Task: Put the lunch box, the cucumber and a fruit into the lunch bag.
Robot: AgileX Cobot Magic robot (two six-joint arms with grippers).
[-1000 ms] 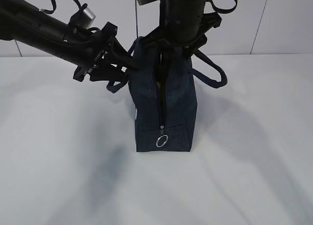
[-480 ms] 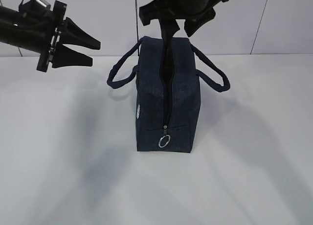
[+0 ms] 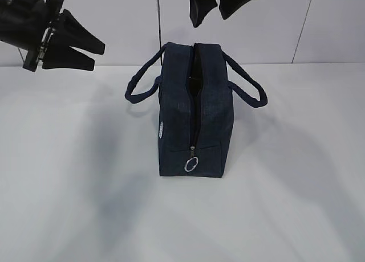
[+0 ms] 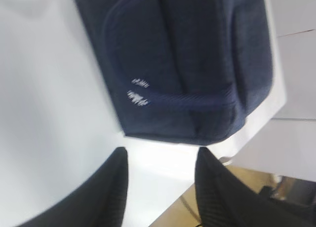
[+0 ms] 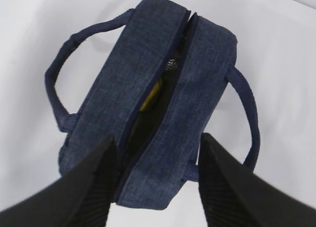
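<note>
The lunch bag (image 3: 194, 111) stands upright on the white worktop (image 3: 74, 205), near its middle, with the zipper slit facing the exterior camera and the metal ring pull (image 3: 191, 164) hanging low on the front face. One loop handle (image 3: 142, 82) droops to each side.

The left end effector (image 3: 94, 54) hovers up and to the left of the bag, well apart from it, with its fingers spread and nothing between them. The left wrist view shows the bag's side panel beyond the open fingertips.

The right end effector (image 3: 215, 8) hangs directly above the bag's top opening, clear of the fabric, fingers spread and empty. In the right wrist view, the narrow top slit reveals a yellow fruit (image 5: 149, 97) inside the bag.
</note>
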